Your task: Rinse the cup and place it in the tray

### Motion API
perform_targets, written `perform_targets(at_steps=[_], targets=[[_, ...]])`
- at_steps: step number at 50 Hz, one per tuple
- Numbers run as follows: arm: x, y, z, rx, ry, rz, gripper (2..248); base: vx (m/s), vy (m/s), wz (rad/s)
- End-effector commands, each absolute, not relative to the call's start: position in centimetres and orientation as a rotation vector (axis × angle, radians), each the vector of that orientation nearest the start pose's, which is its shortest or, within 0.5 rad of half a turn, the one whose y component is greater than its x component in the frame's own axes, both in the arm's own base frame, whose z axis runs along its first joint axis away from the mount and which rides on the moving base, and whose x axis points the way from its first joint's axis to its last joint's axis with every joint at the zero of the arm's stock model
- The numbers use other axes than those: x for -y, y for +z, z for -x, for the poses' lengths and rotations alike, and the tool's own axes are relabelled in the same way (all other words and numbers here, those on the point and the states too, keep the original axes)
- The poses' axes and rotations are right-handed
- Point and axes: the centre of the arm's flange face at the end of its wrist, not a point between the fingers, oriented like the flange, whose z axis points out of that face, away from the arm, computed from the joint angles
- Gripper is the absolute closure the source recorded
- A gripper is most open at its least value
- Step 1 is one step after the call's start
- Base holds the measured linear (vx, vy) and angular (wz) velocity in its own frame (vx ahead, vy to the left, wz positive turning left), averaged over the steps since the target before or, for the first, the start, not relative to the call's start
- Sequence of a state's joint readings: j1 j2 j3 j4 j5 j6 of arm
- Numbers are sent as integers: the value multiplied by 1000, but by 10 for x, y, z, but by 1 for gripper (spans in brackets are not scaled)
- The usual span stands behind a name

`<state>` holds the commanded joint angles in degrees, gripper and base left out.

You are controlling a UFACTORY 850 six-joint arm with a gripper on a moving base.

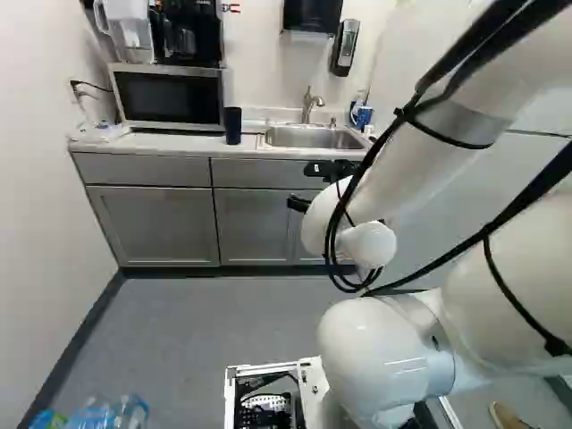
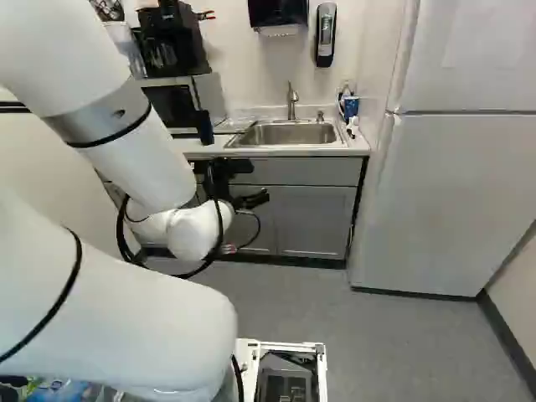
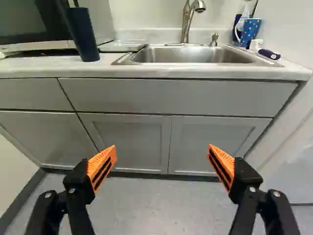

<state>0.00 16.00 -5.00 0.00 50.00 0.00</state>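
- Held the gripper (image 2: 251, 182) spread wide — orange pads (image 3: 102, 166) well apart — facing grey cabinets (image 3: 132, 139)
- Saw the dark blue cup (image 3: 84, 36) upright on the counter (image 3: 161, 72), toward eleven o'clock from the gripper
- Found the sink (image 3: 195, 56) at twelve, with a shallow tray (image 3: 122, 47) just beside it, nearer eleven
- Noticed a dotted blue cup (image 3: 250, 33) toward one

A kitchenette: a counter with a steel sink (image 3: 193, 56) and faucet (image 3: 188, 22), a microwave (image 1: 168, 96), grey cabinets (image 3: 129, 139) below, and a tall white fridge (image 2: 456, 167) alongside.
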Motion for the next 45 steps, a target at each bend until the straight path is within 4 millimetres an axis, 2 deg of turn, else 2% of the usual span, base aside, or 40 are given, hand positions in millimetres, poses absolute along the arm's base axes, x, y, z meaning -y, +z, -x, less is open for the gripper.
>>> perform_targets(at_steps=[45], targets=[[0, 415, -312, 0, -1978, 2440, 3, 0, 0, 0]])
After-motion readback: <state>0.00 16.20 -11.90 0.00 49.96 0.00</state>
